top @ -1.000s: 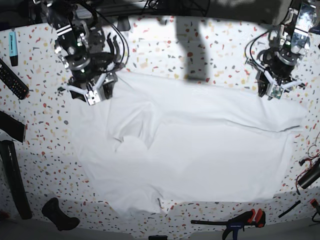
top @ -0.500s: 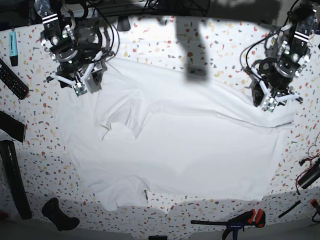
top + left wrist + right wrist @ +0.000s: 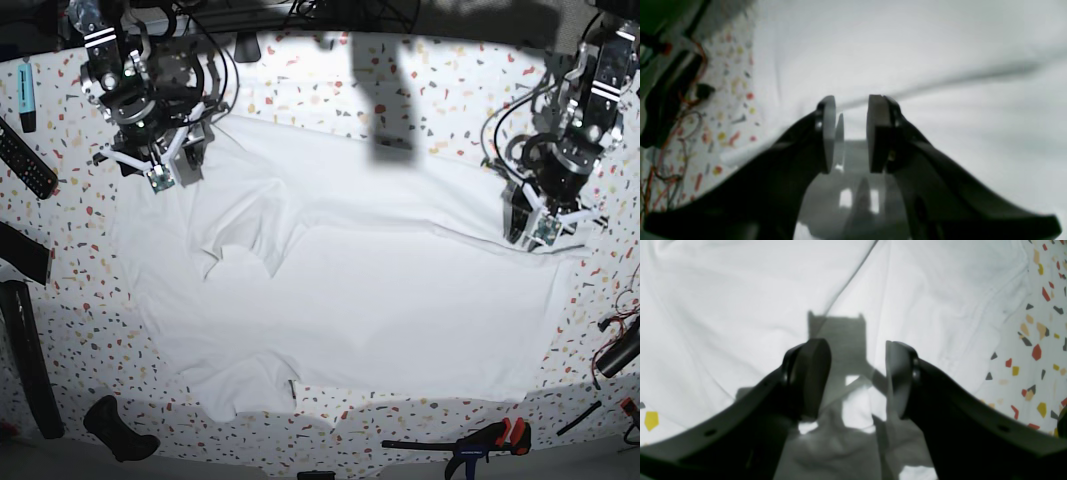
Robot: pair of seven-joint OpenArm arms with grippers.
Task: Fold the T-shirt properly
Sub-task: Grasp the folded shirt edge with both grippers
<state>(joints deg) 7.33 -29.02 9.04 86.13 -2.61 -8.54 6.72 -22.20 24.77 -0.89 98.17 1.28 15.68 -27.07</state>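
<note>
I have the T-shirt (image 3: 350,300) spread across the middle of the terrazzo table (image 3: 330,80), mostly flat but not tidy — a rumpled pocket of cloth sits toward the side of my right arm, and a long crease runs across the upper part. I see no real fold made yet, so by my reckoning the whole folding job remains.

My right gripper (image 3: 858,380) hangs over the shirt's far corner with its jaws apart and nothing between them; only cloth and its own shadow lie below. My left gripper (image 3: 851,133) is raised over the opposite edge of the shirt, jaws set to a narrow gap. Whether a thin bit of fabric is pinched there I cannot tell — the wrist view is blurred.
</note>
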